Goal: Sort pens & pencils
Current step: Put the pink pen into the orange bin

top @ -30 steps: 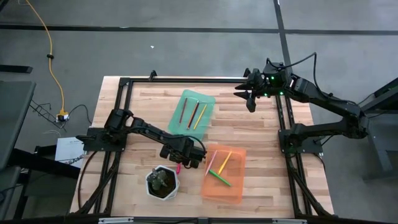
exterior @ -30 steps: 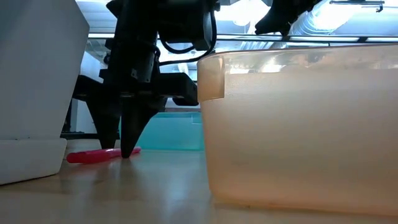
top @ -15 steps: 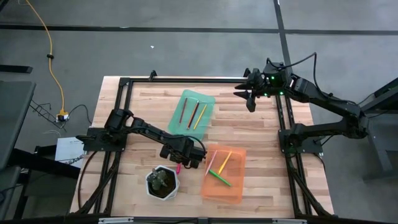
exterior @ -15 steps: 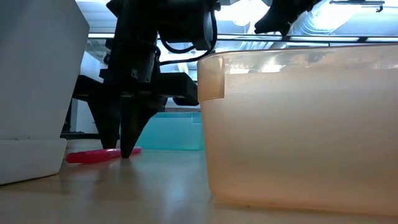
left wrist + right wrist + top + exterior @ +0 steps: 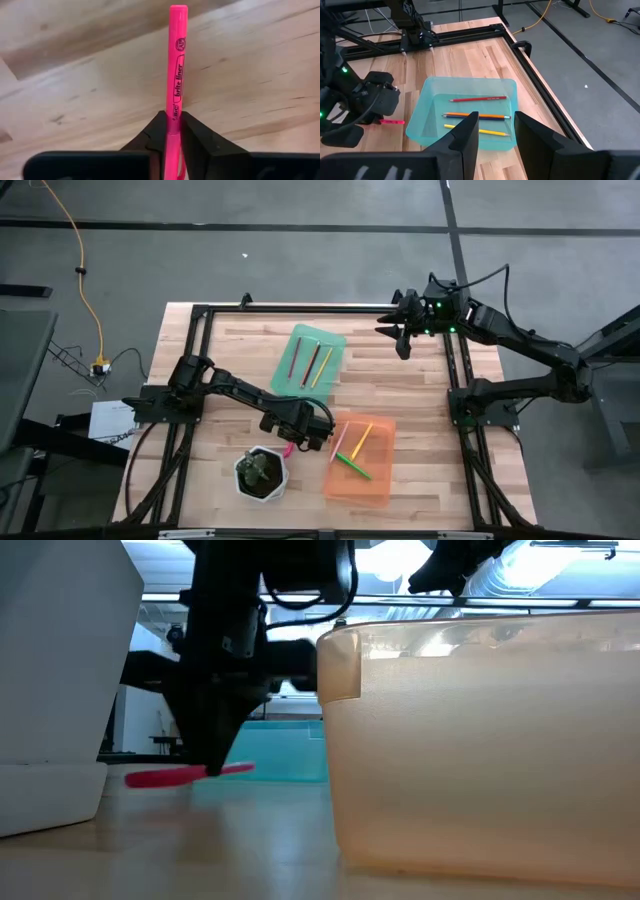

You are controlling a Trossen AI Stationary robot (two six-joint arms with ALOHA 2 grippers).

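Two trays sit on the table [image 5: 230, 350], and the orange tray [image 5: 373, 480] serves as the landmark here. Nearest the table's front edge, just left of that tray, stands the white pot [image 5: 261, 474] with a small plant in it. The orange tray holds a green pen [image 5: 353, 466], a yellow one [image 5: 361, 440] and a pale peach one [image 5: 339, 442], the green lying crosswise under the other two.

Just off the orange tray's far left corner is the left gripper [image 5: 293, 442], its fingers [image 5: 197, 145] closed tight on the pink pen [image 5: 176, 80]. In the low view the pink pen hangs level, raised a little off the wood, with the pot to one side and the orange tray's wall to the other.

Beyond the orange tray, toward the table's far edge and a little left, lies the green tray [image 5: 427, 107]. It holds four pencils side by side: a red one, an orange one, a dark one [image 5: 476, 116] and a yellow one [image 5: 479, 131].

Farthest from the orange tray, above the table's far right corner, hovers the right gripper [image 5: 402, 341]. Its fingers [image 5: 467, 132] stand well apart with nothing between them.
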